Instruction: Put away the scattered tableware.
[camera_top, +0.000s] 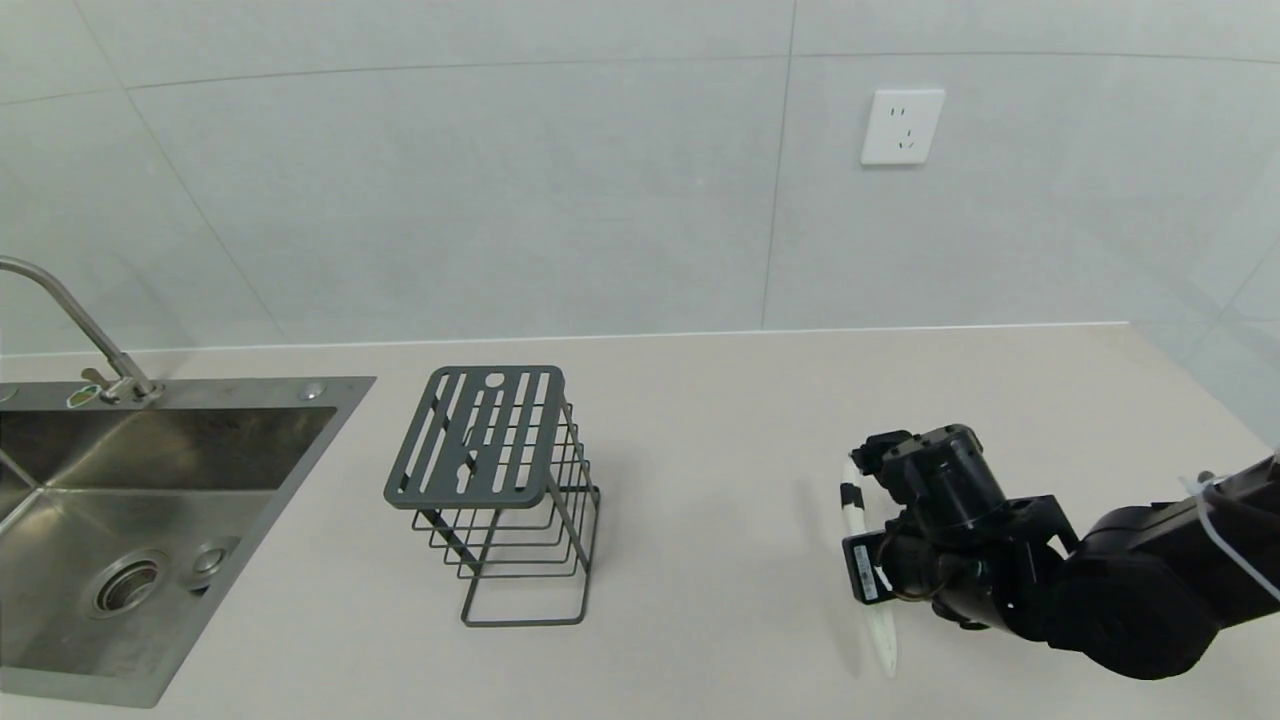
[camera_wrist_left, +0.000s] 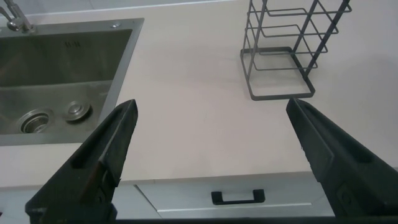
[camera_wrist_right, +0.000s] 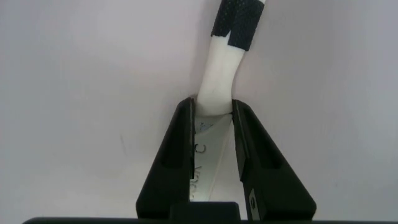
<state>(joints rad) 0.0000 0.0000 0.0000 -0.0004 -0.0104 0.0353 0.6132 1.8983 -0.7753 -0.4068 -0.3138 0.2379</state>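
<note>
Clamping the white utensil (camera_wrist_right: 222, 78), right tool (camera_wrist_right: 212, 109) stands well apart from rack (camera_top: 480, 435).

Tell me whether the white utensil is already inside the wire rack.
No, the right gripper clamps the white utensil far to the right of the wire rack.

R arm (camera_top: 1150, 585): I have it low, forearm near level, wrist bent down. R gripper (camera_wrist_right: 213, 109): fingers pinched tight on white utensil (camera_wrist_right: 221, 81), where handle meets blade. L gripper (camera_wrist_left: 210, 107): pointed near level, fingers (camera_wrist_left: 106, 155) spread wide, nothing between.
</note>
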